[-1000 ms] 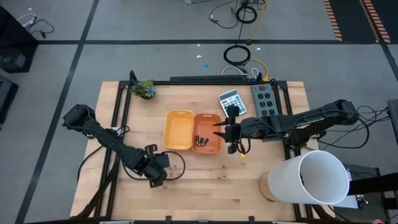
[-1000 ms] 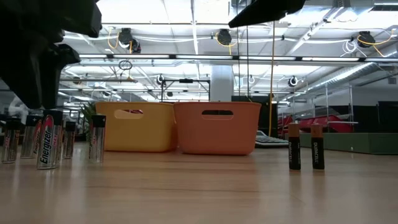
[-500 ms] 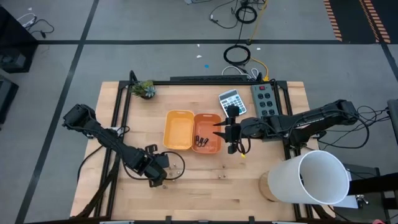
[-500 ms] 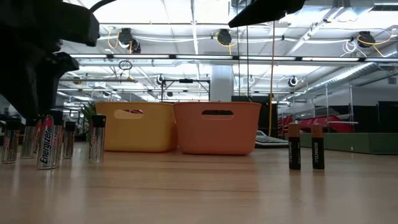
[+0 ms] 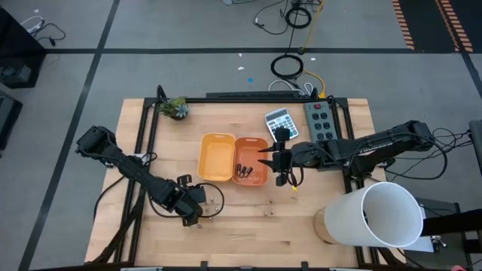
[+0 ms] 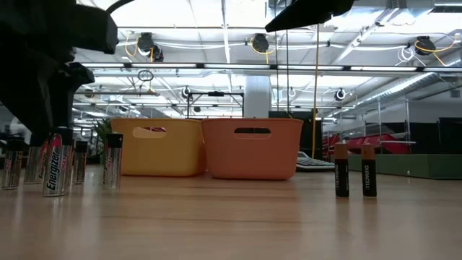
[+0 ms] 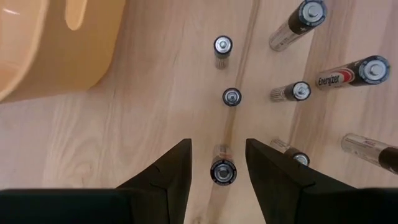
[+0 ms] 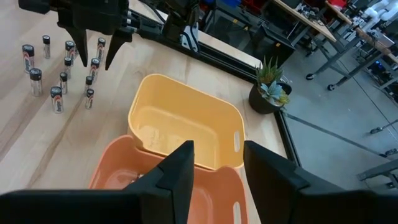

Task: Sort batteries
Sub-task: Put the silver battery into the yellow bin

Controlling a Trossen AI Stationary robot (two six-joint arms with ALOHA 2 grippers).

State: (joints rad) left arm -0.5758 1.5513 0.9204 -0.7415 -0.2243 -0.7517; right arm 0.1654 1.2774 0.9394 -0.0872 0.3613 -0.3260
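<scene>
While I hold the left gripper (image 7: 217, 163) over the near-left part of the worktop (image 5: 248, 233), the relation I care about is simple: one upright battery (image 7: 223, 172) stands directly between the jaws, its cap facing straight up at the wrist camera. Its long axis is vertical, in line with my approach, so the fingers flank it on either side. The jaws stand apart with a sliver of wood showing on each side of the cell; I judge they are not yet touching it.

Around it stand the other batteries (image 7: 231, 97), all upright too, some silvery, some dark, spread just beyond the fingertips. One neighbour (image 7: 297, 157) stands close beside one finger, so I reckon a clumsy closing could knock it.

Both trays sit farther back at mid-worktop: the yellow tray (image 5: 216, 156) on the left, touching the orange tray (image 5: 251, 161) on its right, which already holds a few dark cells (image 5: 242, 170). A separate pair of dark batteries (image 6: 354, 170) stands on the near-right of the worktop in the low view.

My right gripper (image 8: 214, 163) hovers over the orange tray, jaws apart and holding nothing. It is well apart from the cluster, so the left arm is plainly the nearer one for this pick.
</scene>
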